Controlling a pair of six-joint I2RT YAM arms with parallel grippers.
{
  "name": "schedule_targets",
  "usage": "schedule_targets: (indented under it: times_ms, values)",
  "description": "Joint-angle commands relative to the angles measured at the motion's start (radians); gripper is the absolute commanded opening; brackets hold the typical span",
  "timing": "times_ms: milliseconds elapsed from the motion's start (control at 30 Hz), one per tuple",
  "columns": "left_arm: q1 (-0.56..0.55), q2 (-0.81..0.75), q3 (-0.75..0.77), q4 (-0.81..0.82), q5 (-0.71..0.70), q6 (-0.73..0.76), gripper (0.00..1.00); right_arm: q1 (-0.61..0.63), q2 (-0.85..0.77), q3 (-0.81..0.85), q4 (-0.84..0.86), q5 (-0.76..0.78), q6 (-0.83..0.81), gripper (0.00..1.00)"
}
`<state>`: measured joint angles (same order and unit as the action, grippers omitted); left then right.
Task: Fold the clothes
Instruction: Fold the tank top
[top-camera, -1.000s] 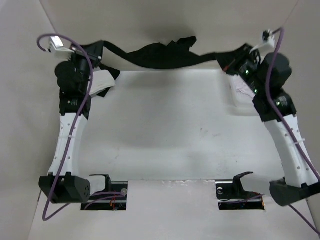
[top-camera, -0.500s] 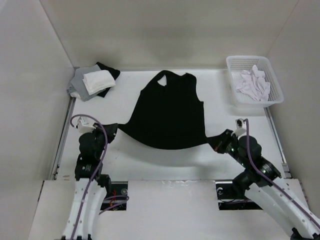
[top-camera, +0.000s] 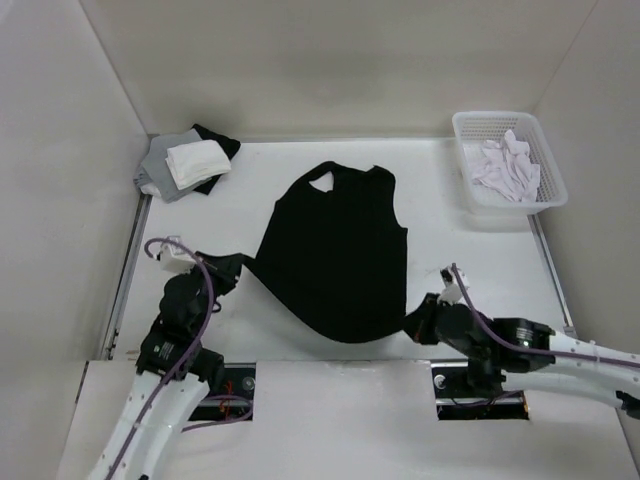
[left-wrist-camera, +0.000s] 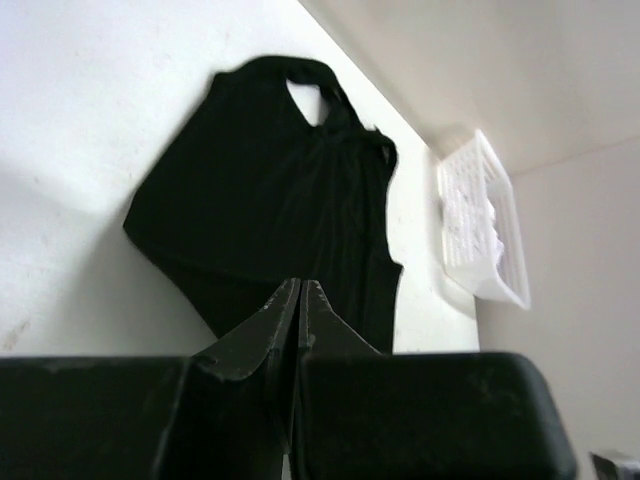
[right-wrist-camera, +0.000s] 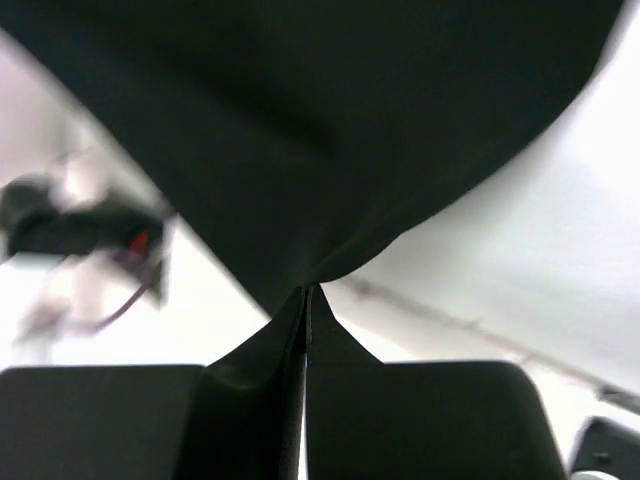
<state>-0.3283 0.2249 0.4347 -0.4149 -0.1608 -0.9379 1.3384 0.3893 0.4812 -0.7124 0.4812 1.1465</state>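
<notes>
Two claws grip the tank top (top-camera: 335, 250) seen from above: the left claw (top-camera: 232, 270) and right claw (top-camera: 413, 322) each pinch a lower corner, with the cloth sagging between them and only its far part lying on the table. Left wrist: jaws closed, garment stretching ahead. Right wrist: jaws clamped on fabric directly ahead.

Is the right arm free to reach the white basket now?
Probably not: the right arm has its jaws shut on a hem corner of the tank top; it must release first.
</notes>
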Motion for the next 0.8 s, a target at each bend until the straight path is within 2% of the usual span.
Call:
schedule_targets:
  times_ms: [0,133,200,300,400,533,600,633,700,767]
  values:
    - [-0.004,0.230,0.006,0.265,-0.117,0.027,0.00,-0.172,0.185,0.129,0.107,0.140,-0.119,0.01]
    - [0.077,0.645,0.083,0.607,-0.125,-0.008,0.00,-0.597,0.409,0.169,0.504,-0.151,-0.410,0.00]
    - [0.120,0.863,0.195,0.718,-0.096,-0.028,0.00,-0.815,0.570,0.216,0.663,-0.316,-0.427,0.00]
    - [0.150,1.149,0.407,0.788,-0.083,-0.042,0.00,-1.004,0.812,0.347,0.803,-0.475,-0.418,0.00]
    - [0.156,1.393,0.652,0.782,-0.071,-0.026,0.00,-1.101,1.055,0.563,0.834,-0.553,-0.407,0.00]
    - [0.177,1.657,0.954,0.719,-0.016,-0.041,0.01,-1.187,1.336,0.895,0.766,-0.610,-0.400,0.00]
    - [0.179,1.772,1.099,0.683,-0.010,-0.042,0.05,-1.212,1.477,1.069,0.708,-0.610,-0.399,0.01]
    - [0.182,1.813,1.148,0.676,-0.009,-0.047,0.10,-1.218,1.546,1.147,0.685,-0.604,-0.395,0.05]
    - [0.189,1.861,1.210,0.674,-0.002,-0.036,0.24,-1.227,1.658,1.270,0.651,-0.605,-0.367,0.24]
    - [0.199,1.858,1.196,0.668,0.003,-0.021,0.33,-1.224,1.697,1.298,0.628,-0.622,-0.360,0.40]
